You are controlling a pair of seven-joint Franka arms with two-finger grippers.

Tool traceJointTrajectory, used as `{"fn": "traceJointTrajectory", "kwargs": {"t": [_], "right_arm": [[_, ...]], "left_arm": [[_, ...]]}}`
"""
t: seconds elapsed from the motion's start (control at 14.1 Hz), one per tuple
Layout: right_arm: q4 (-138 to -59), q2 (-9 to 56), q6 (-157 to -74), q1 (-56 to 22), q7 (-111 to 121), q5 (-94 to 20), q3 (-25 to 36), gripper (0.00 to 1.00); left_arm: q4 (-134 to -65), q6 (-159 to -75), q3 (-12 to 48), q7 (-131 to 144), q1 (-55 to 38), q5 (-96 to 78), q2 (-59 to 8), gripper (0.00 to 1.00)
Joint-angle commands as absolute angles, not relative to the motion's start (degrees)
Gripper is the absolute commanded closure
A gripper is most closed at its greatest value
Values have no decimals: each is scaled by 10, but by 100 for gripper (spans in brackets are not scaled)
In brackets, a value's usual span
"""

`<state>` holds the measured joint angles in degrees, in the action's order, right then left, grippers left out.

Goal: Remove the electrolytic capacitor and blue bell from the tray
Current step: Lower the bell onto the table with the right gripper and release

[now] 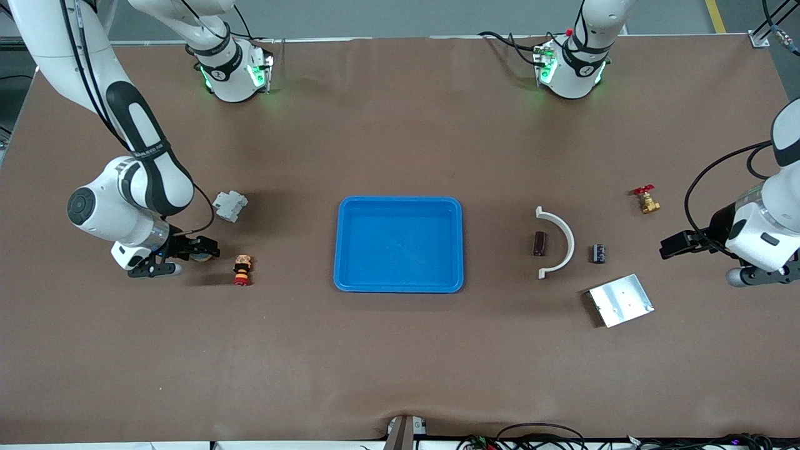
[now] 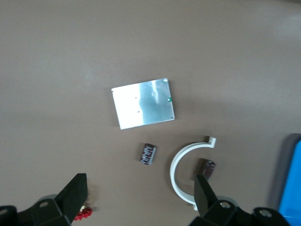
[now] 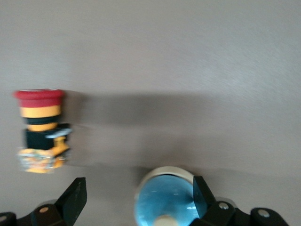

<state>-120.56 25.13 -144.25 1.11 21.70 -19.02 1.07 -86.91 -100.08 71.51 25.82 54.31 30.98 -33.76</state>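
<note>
Front: you see the tray bare mid-counter; the capacitor lies toward the left arm's end. Left wrist: left pincer spread, waiting above the capacitor. Right wrist: right pincer spread around the bell.

Valve, plate, clip, pushbutton

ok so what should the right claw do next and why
Probably lift the right claw straight up, clear of the blue bell. Its fingers stand open around the bell, which sits on the table beside the red push button, outside the blue tray. The tray holds nothing, and the dark capacitor already lies on the table near the open left claw, so nothing seems left to remove.
</note>
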Motion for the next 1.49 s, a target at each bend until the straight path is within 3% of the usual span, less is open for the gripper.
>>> {"fn": "traceJointTrajectory", "kwargs": {"t": [0.0, 0.28, 0.57, 1.14, 1.42], "right_arm": [[-1200, 225, -1415, 1, 216, -196, 13, 0], [-1177, 207, -1389, -6, 200, -156, 16, 0], [-1101, 207, -1281, -6, 126, -96, 14, 0], [-1083, 190, -1275, -9, 75, -91, 13, 0], [-1031, 197, -1202, -11, -4, -6, 11, 0]], "left_arm": [[-853, -985, 728, 253, 551, 296, -323, 0], [-845, -985, 724, 253, 557, 295, -323, 0], [-846, -985, 723, 253, 557, 298, -319, 0], [-845, -970, 731, 253, 556, 328, -316, 0], [-845, -955, 744, 254, 555, 330, -310, 0]]}}
